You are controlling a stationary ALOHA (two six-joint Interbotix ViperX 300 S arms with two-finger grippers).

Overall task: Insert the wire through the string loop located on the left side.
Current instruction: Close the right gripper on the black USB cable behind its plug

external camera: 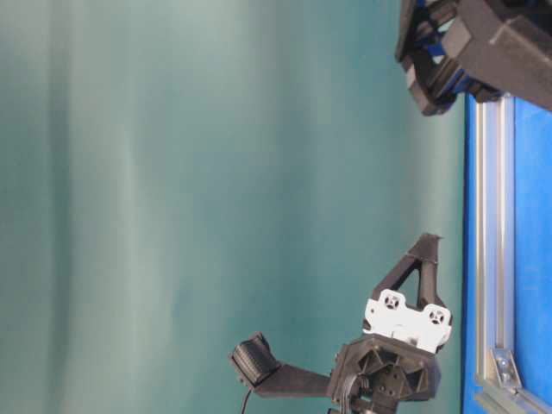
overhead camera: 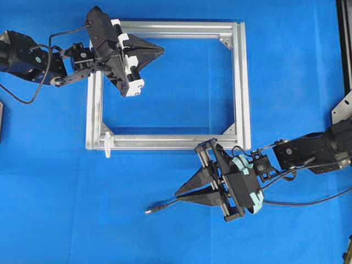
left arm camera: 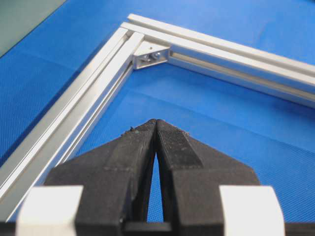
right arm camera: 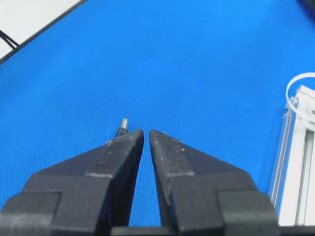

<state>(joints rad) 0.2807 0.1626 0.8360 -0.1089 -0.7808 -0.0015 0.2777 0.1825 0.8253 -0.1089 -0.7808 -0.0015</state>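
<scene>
The wire [overhead camera: 163,206] lies on the blue mat in front of the silver frame [overhead camera: 239,82]. Its plug tip [overhead camera: 149,210] points left, and the cable runs right under my right gripper [overhead camera: 177,195]. That gripper's jaws stand nearly together with nothing between them. In the right wrist view the plug tip [right arm camera: 123,124] shows just past the left finger of the right gripper [right arm camera: 146,132]. The string loop [overhead camera: 107,144] hangs whitish at the frame's front left corner, and the string loop [right arm camera: 297,90] also shows at the right edge there. My left gripper [overhead camera: 163,50] is shut and empty over the frame's back left part [left arm camera: 74,123].
A triangular corner bracket [left arm camera: 150,56] sits ahead of the left gripper [left arm camera: 156,123]. A black rail [overhead camera: 345,44] and a silver bracket [overhead camera: 342,110] stand at the right edge of the mat. A dark object [overhead camera: 1,118] shows at the left edge.
</scene>
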